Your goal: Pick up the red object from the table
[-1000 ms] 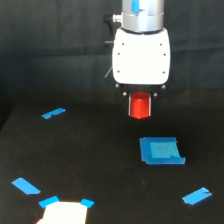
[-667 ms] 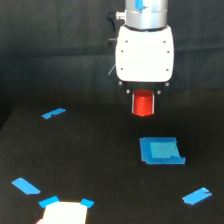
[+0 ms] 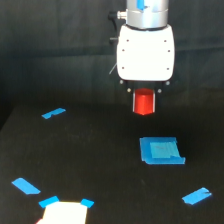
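The red object (image 3: 144, 101), a small red-orange cylinder, hangs in the air directly under the arm's white gripper body (image 3: 145, 52). It sits above the black table (image 3: 90, 150) with a dark gap beneath it. My gripper (image 3: 144, 106) is shut on the cylinder. The fingers are dark and hard to make out against the black background.
A flat blue square patch (image 3: 161, 150) lies on the table just below and to the exterior view's right of the cylinder. Blue tape strips lie at the left (image 3: 53, 113), lower left (image 3: 26, 185) and lower right (image 3: 196, 196). A white patch (image 3: 62, 212) sits at the bottom edge.
The gripper, still holding the red cylinder, has shifted slightly toward the exterior view's right and risen a little. Nothing on the table moved.
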Robot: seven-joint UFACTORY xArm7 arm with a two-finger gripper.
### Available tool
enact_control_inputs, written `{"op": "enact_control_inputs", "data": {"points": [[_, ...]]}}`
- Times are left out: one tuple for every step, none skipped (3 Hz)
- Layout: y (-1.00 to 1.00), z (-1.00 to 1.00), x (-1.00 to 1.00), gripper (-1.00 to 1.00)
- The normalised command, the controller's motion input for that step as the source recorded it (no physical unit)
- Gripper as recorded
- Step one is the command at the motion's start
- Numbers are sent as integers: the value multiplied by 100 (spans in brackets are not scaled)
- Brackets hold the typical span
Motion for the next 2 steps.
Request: {"op": "enact_control_inputs", "data": {"points": [[18, 8, 5, -100], [5, 10, 32, -100]]}}
